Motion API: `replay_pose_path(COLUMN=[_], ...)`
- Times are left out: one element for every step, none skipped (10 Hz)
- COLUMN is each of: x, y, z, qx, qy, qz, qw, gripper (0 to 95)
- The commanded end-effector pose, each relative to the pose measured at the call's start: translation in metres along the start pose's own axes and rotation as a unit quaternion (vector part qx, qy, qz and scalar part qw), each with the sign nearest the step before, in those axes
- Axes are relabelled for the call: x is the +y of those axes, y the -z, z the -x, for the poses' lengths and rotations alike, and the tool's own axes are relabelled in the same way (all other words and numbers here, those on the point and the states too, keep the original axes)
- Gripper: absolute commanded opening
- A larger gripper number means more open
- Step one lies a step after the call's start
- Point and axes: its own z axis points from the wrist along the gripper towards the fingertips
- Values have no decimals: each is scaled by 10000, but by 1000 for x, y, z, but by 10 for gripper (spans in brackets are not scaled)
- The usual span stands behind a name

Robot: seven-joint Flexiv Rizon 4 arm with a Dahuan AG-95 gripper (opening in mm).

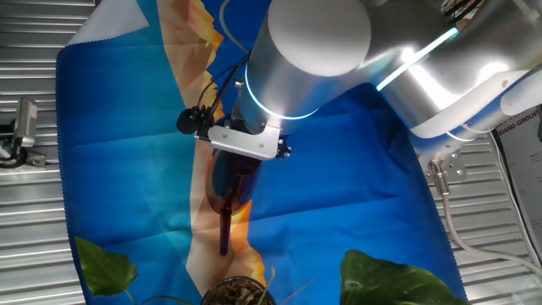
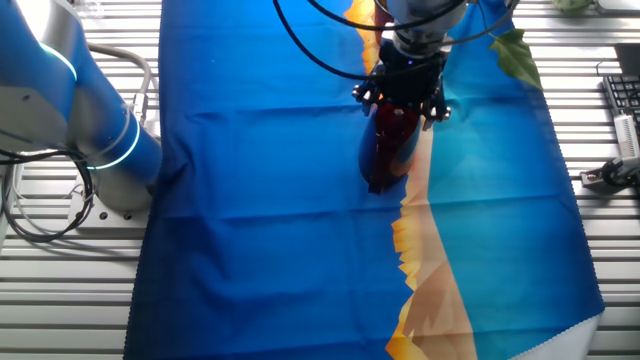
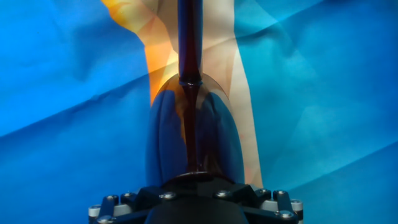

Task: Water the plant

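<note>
My gripper [image 1: 240,165] is shut on a dark red watering vessel [image 1: 230,188], and its long spout [image 1: 224,239] points toward the plant. The plant's small dark pot [image 1: 237,293] of soil and dry stalks sits at the bottom edge of one fixed view, just past the spout tip. Broad green leaves [image 1: 396,278] spread to either side of it. In the other fixed view the gripper [image 2: 398,108] hangs over the vessel [image 2: 390,148], with one leaf [image 2: 516,55] behind. The hand view looks along the vessel's body [image 3: 194,134] and spout [image 3: 188,37]; the fingers are hidden.
A blue and orange cloth [image 1: 127,161] covers the slatted metal table [image 1: 30,212]. A metal clamp [image 1: 21,127] lies at the left. My own arm's base [image 2: 95,130] stands beside the cloth, and a keyboard [image 2: 625,100] lies at the table's right edge.
</note>
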Motion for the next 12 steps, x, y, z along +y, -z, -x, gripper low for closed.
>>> replay_pose_path(x=[0, 1, 1, 1, 1, 1, -1, -2, -4, -5, -6, -8], y=[0, 1, 2, 4, 6, 11, 19, 25, 33, 39, 48, 57], z=[0, 0, -1, -1, -2, -2, -3, -6, -9, -11, -13, -11], qx=[-118, -257, -352, -496, -538, -506, -494, -525, -515, -510, -516, -474], qy=[-96, -137, -170, -227, -262, -278, -286, -290, -284, -272, -290, -241], qz=[13, 61, 83, 141, 164, 168, 208, 236, 268, 303, 336, 374], qw=[9999, 9996, 9992, 9984, 9981, 9982, 9982, 9979, 9979, 9979, 9977, 9979], gripper=[760, 950, 950, 950, 950, 950, 950, 950, 950, 950, 950, 950])
